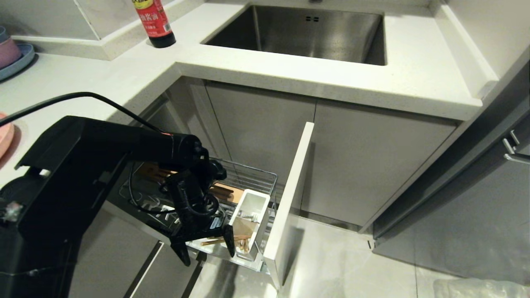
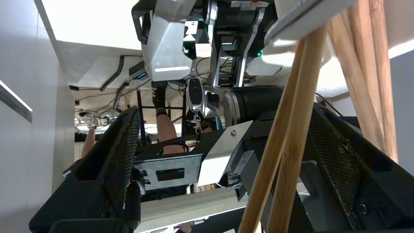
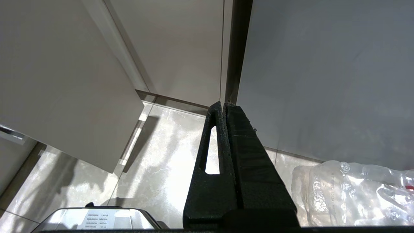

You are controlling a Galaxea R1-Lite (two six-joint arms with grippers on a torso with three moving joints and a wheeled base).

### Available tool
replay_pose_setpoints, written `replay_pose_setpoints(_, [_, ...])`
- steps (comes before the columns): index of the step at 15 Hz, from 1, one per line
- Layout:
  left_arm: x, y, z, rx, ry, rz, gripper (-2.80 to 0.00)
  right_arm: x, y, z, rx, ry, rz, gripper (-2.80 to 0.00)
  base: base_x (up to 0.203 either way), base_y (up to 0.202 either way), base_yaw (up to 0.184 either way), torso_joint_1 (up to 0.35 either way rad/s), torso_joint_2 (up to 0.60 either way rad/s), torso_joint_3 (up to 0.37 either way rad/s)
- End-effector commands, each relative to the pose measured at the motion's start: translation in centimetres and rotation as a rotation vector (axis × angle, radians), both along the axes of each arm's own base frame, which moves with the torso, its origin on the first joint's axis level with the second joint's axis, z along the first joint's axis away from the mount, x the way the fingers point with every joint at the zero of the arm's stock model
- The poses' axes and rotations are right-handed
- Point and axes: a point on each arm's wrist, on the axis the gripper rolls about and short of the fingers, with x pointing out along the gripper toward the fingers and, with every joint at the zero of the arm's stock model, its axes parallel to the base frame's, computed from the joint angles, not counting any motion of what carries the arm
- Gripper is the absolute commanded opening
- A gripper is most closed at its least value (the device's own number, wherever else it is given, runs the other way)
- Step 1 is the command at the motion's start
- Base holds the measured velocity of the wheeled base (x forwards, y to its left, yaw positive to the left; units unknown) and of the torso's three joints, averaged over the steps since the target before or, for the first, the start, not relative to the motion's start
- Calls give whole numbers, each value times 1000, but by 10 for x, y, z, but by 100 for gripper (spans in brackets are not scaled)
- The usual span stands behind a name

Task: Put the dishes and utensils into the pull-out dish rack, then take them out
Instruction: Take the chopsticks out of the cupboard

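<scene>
The pull-out dish rack stands drawn out under the counter, its pale front panel at the right. Inside are a white utensil caddy and a slotted wooden board. The wooden chopsticks lean out of the caddy. My left gripper hangs open over the rack's near end, fingers either side of the chopsticks, which run close to one finger unclamped. An edge of the salmon-pink plate shows on the counter at far left. My right gripper is shut, parked above the floor.
A steel sink and a dark sauce bottle sit on the white counter. Stacked bowls on a blue plate stand at the far left. A clear plastic bag lies on the floor. A person's leg shows behind the robot.
</scene>
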Motion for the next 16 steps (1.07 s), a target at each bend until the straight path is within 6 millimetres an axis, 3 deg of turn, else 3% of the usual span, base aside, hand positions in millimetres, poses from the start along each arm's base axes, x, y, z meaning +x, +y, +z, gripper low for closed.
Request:
replay_pose_setpoints(1, [2, 0, -3, 2, 9, 3, 0, 0, 0, 0, 0, 1, 1, -280, 0, 0, 0, 0, 0, 0])
replay_pose_setpoints(12, [14, -4, -12, 2, 6, 4, 0, 0, 0, 0, 0, 1, 1, -280, 0, 0, 0, 0, 0, 0])
replay_pose_setpoints(13, [14, -4, -12, 3, 6, 8, -280, 0, 0, 0, 0, -1, 1, -280, 0, 0, 0, 0, 0, 0])
replay_pose_setpoints(16, [14, -2, -8, -5, -5, 15, -280, 0, 0, 0, 0, 1, 1, -280, 0, 0, 0, 0, 0, 0])
